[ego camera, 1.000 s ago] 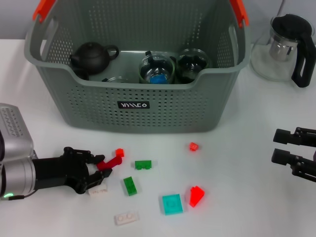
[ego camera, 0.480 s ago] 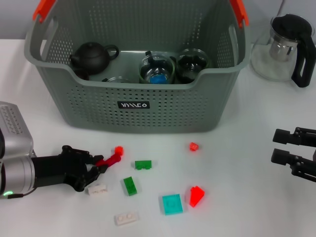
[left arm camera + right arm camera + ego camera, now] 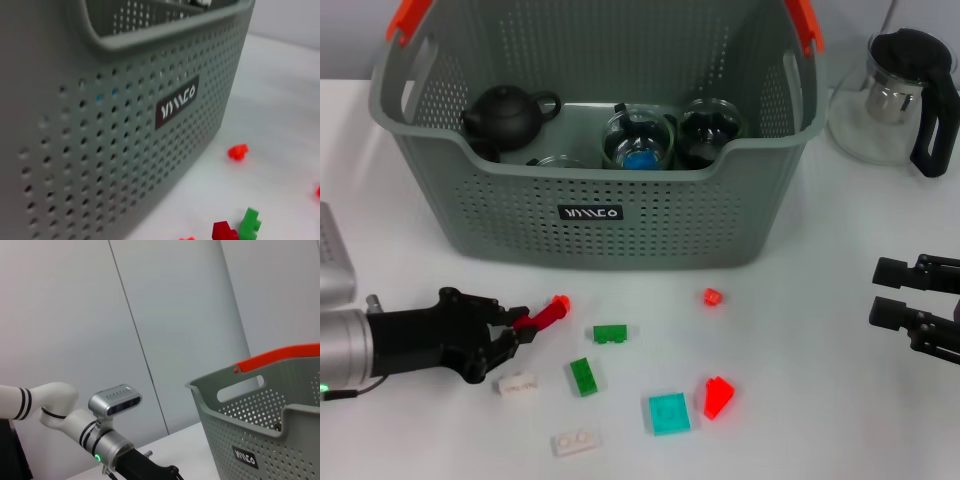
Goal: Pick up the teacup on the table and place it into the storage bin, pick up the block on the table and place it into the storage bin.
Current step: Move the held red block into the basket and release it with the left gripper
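My left gripper is low over the table at the front left, shut on one end of a long red block that sticks out toward the storage bin. The left wrist view shows the bin's perforated wall close by and a dark red block at the picture's edge. Inside the bin stand a black teapot and glass teacups. My right gripper is parked at the right edge, open and empty.
Loose blocks lie in front of the bin: green ones, white ones, a teal tile, red ones. A glass teapot with a black handle stands at the back right.
My left arm has risen a little with the red block in its fingers. The right arm has not moved.
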`<state>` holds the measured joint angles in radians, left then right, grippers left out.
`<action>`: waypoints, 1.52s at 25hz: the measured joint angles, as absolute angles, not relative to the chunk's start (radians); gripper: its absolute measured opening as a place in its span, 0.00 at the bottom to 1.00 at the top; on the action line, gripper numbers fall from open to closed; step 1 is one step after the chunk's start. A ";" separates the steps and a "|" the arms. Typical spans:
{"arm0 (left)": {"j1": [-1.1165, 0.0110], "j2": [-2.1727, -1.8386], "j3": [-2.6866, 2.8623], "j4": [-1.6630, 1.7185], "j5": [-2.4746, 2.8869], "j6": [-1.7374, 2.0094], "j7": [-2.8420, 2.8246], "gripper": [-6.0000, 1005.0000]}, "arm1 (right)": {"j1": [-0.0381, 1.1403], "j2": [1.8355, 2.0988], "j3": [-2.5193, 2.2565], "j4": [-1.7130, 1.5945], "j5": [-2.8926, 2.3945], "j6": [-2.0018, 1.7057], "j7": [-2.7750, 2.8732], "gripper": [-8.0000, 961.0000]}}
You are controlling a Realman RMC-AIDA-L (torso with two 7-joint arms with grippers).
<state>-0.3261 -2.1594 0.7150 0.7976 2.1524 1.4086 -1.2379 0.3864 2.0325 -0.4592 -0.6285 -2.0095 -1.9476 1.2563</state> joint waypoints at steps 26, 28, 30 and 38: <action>-0.771 -1.967 0.690 1.021 2.031 1.557 -2.035 0.18 | 0.392 2.036 -0.467 -0.627 -2.010 -1.945 1.256 0.52; -0.832 -1.957 0.756 1.041 2.162 1.538 -2.111 0.18 | 0.391 2.037 -0.466 -0.628 -2.011 -1.945 1.256 0.52; -0.887 -1.965 0.825 1.045 2.304 1.524 -2.176 0.18 | 0.392 2.037 -0.464 -0.627 -2.011 -1.944 1.256 0.52; -0.934 -2.070 1.009 1.040 2.568 1.349 -2.309 0.19 | 0.389 2.038 -0.463 -0.629 -2.011 -1.943 1.256 0.52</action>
